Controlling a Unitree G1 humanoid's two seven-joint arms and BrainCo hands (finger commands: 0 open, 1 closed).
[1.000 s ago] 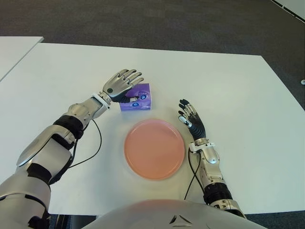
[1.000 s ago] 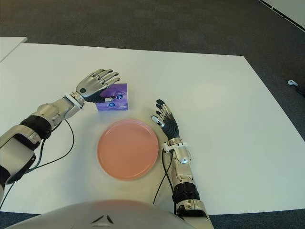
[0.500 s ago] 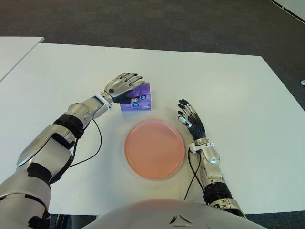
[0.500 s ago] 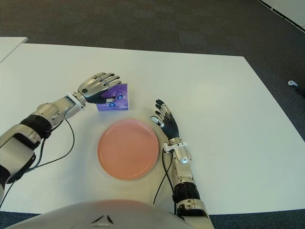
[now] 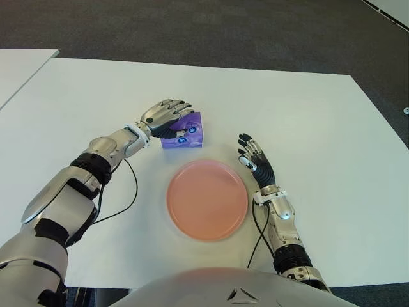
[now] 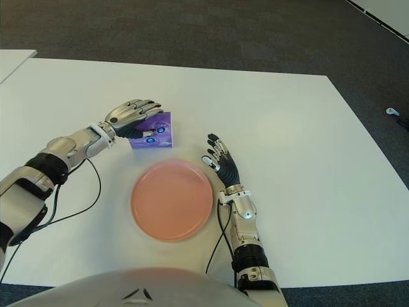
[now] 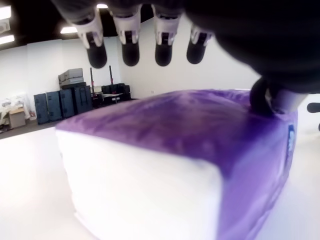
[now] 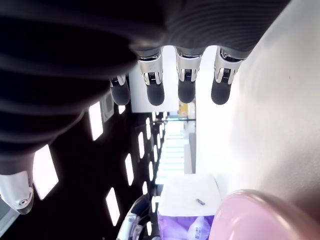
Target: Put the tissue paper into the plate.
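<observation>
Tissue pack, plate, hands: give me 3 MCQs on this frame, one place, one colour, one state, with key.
1. Where does the tissue pack lie?
A. in the plate
B. on the table beyond the plate, toward the robot's left
C. beside the right robot hand

2. What colour is the plate?
A. pink
B. blue
C. green

3. What is the left robot hand doing?
A. hanging far above the table
B. carrying the pack over the plate
C. held open over the pack, thumb on it, fingertips not closed

Key: 1 B, the pack sits on the white table, outside the plate. 2 A, the plate is plainly pink. 3 C, the left wrist view shows it. The right robot hand shows open, right of the plate.
</observation>
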